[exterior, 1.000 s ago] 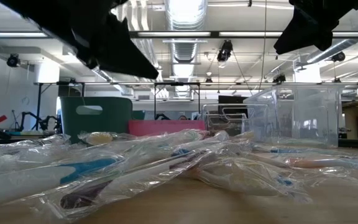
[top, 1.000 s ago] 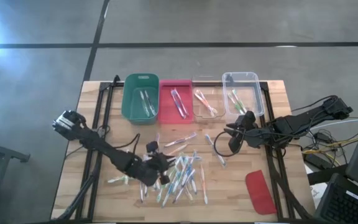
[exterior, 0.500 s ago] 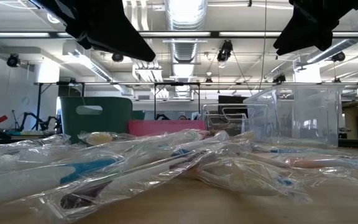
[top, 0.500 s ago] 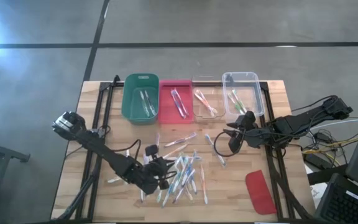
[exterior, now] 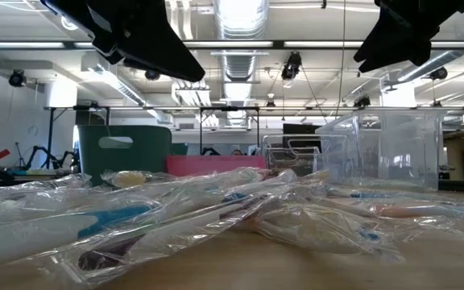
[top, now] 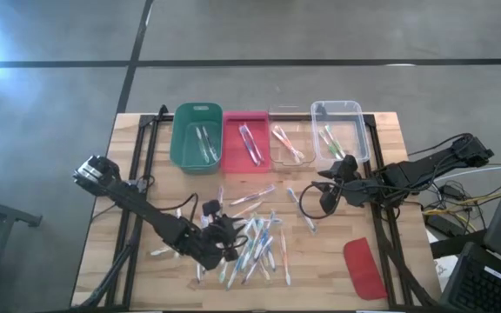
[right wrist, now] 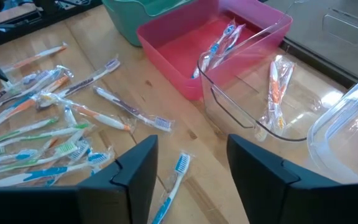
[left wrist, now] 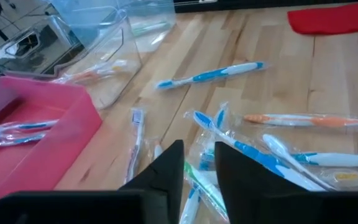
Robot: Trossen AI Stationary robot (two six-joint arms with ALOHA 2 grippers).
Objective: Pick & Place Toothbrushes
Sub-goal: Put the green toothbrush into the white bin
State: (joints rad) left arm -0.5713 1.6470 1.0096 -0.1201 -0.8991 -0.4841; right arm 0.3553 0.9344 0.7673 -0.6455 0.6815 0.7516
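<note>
Since 1 s ago the left gripper [top: 224,243] has risen slightly at lower centre of the high view, over the toothbrushes [top: 255,239]; right gripper [top: 324,193] barely shifted.

Left wrist view shows its jaws slightly parted with nothing between them. Right wrist view shows jaws spread wide, empty, above a blue brush [right wrist: 169,186]. The low view shows both grippers above blurred wrappers; arms are cut off at its top.

4 bins at upper centre: green bin [top: 197,136], pink bin [top: 246,139], 2 clear bins [top: 342,130], each holding a few brushes.
</note>
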